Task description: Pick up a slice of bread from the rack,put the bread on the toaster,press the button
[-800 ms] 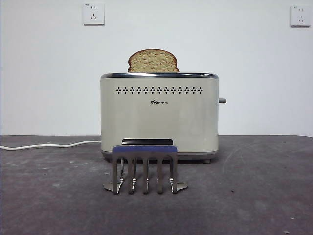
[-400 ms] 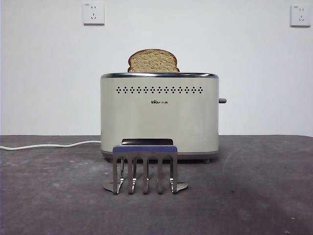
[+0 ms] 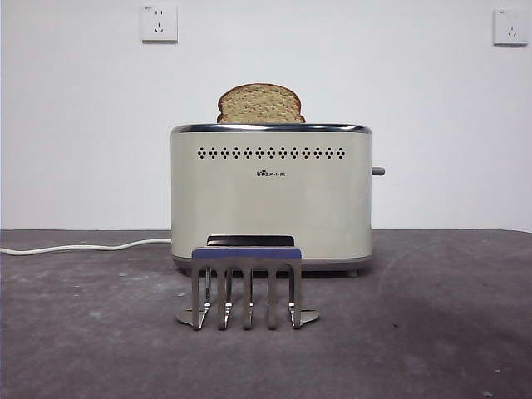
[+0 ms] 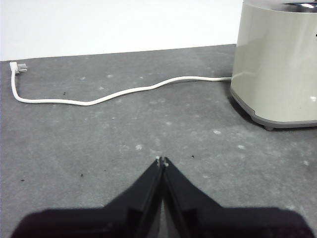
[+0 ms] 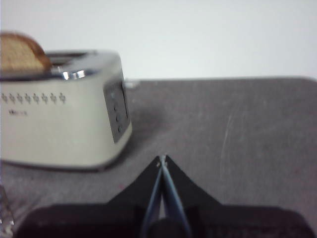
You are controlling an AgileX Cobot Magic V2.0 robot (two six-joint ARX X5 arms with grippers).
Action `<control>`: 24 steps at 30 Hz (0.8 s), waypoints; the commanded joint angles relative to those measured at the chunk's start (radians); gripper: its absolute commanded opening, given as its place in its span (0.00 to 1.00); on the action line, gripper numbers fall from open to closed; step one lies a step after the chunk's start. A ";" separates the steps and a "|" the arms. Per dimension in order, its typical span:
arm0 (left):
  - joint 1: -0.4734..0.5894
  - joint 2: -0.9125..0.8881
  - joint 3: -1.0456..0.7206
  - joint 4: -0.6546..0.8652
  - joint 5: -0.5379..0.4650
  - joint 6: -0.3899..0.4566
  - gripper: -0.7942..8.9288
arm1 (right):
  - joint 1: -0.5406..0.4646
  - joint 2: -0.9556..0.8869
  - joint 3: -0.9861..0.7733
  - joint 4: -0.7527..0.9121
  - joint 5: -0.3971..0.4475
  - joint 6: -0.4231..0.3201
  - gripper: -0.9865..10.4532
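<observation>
A white power cord [image 3: 83, 247] is trailing in from the left edge of the front view toward the toaster [image 3: 271, 195], its plug end [image 4: 16, 67] showing only in the left wrist view. The toaster is standing upright on the dark grey table [image 3: 432, 332], its long side facing the front camera, vent holes running level across it. The slice of bread [image 3: 260, 104] is sitting in the top slot, standing on edge with its domed crust pointing up and its broad face turned toward the camera; only its upper part is showing, the rest being hidden inside the toaster. The rack [image 3: 247, 285] is standing empty just in front of the toaster, its prongs upright, and is covering the lower middle of the toaster's front. The button [image 3: 378, 171] is sticking out sideways from the toaster's right end, high up.

Neither arm is showing in the front view. The left gripper [image 4: 161, 161] is hovering over bare table left of the toaster, jaws pressed together with nothing between them. The right gripper [image 5: 162, 159], in a blurred picture, is likewise closed and empty, off the toaster's right end; there the toaster's control panel [image 5: 116, 112] is too soft to read.
</observation>
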 commanded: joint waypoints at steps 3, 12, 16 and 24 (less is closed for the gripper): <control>0.003 -0.003 -0.014 0.000 -0.002 -0.006 0.08 | 0.002 -0.044 -0.064 0.011 0.005 0.020 0.09; 0.003 -0.003 -0.014 0.000 -0.002 -0.006 0.08 | 0.002 -0.052 -0.090 -0.086 0.005 0.019 0.09; 0.003 -0.003 -0.014 0.001 -0.002 -0.006 0.08 | 0.002 -0.052 -0.095 -0.097 0.002 0.021 0.09; 0.003 -0.003 -0.014 0.001 -0.002 -0.006 0.08 | 0.001 -0.052 -0.095 -0.097 0.003 0.076 0.09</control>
